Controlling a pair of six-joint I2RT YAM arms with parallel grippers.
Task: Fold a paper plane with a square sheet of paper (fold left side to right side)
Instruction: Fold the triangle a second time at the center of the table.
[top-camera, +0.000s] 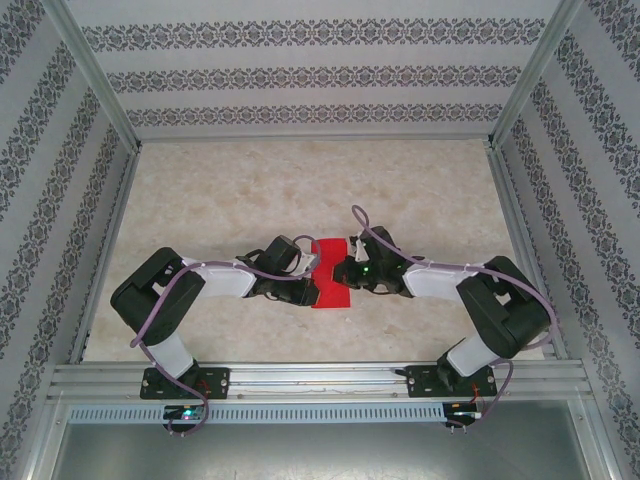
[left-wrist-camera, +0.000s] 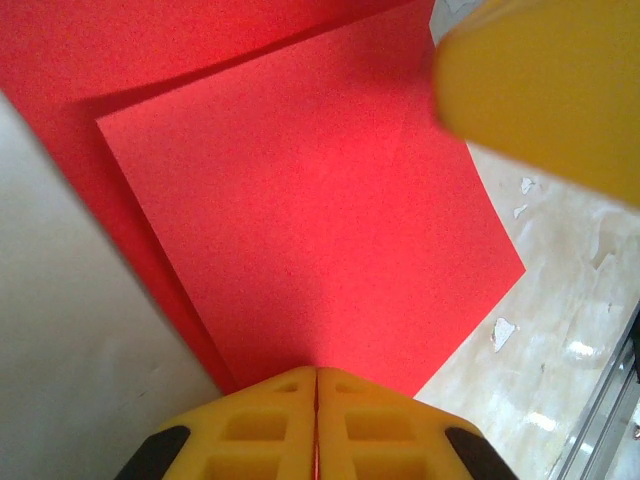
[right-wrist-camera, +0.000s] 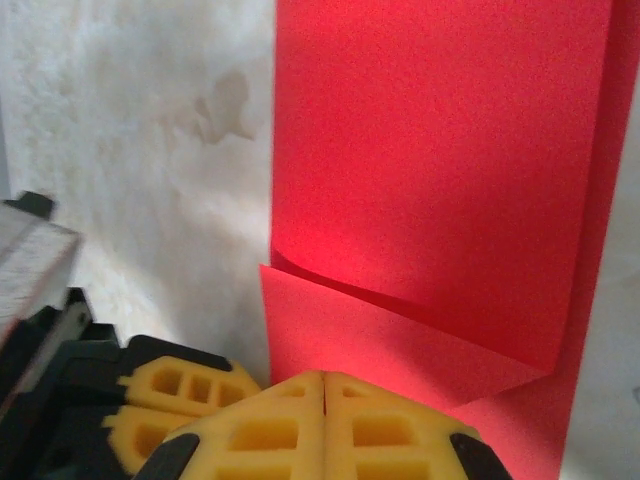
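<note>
The square sheet of paper (top-camera: 332, 296) is bright red and lies at the middle of the table, between the two grippers. My left gripper (top-camera: 313, 268) reaches it from the left. In the left wrist view that gripper (left-wrist-camera: 317, 372) is shut on the paper (left-wrist-camera: 300, 220), with a thin red line between its yellow fingers and a flap raised over a lower layer. My right gripper (top-camera: 344, 272) comes in from the right. In the right wrist view it (right-wrist-camera: 324, 376) is shut, its tips against a folded layer of the paper (right-wrist-camera: 430, 150). No paper plane shape shows.
The pale marbled tabletop (top-camera: 250, 190) extends behind and to both sides of the paper. Patterned walls enclose it, and an aluminium rail (top-camera: 320, 380) runs along the front. A yellow finger (left-wrist-camera: 550, 90) of the right gripper hangs close over the paper.
</note>
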